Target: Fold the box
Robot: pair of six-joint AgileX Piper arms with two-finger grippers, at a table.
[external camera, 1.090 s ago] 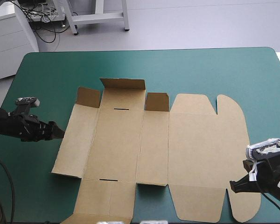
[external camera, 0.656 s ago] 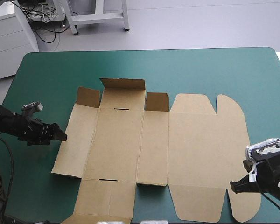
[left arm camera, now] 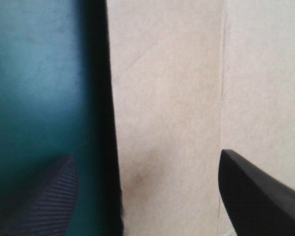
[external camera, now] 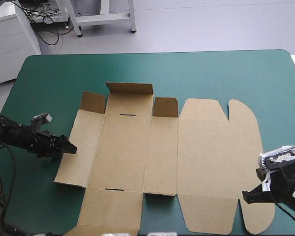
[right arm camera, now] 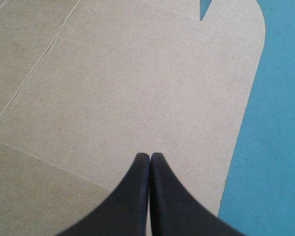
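The left hand [external camera: 69, 147] has slid up to the box [external camera: 137, 147], flat on the counter [external camera: 211, 73], and stands open astride its left edge. The right hand [external camera: 246, 195], closed empty, hovers over its right lobe. Grip squarely, then lift.

Box [external camera: 137, 147] near flap cut by the high view's bottom edge, near right lobe partly hidden under the right jaws
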